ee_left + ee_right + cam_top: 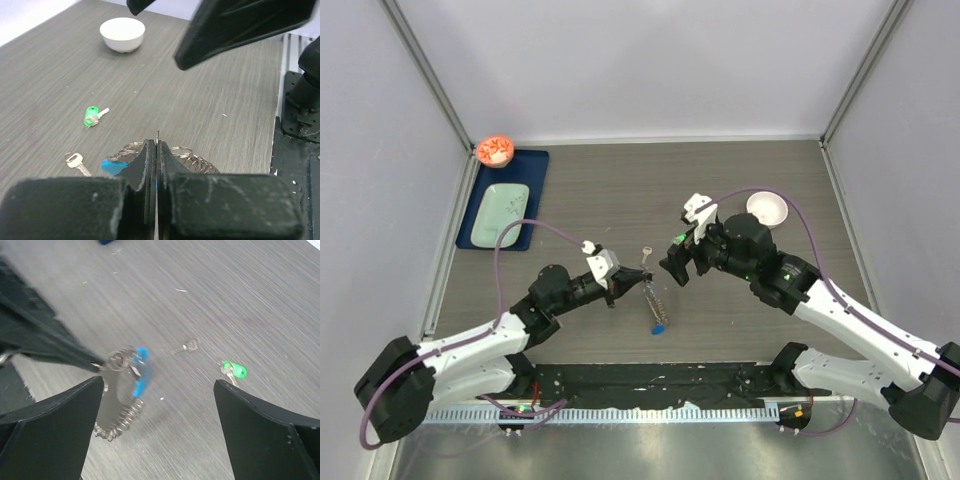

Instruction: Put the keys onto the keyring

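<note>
Left gripper (156, 145): shut tight on the silvery chain keyring (192, 159) with light-blue strap.
Right gripper (159, 385): wide open, empty, near keyring.
Small silver metal key (76, 161), green-headed key (91, 116): flat on grey surface (210, 100) beside keyring.
Risk: flat keys may slip when pinched; keyring may twist loose.
</note>
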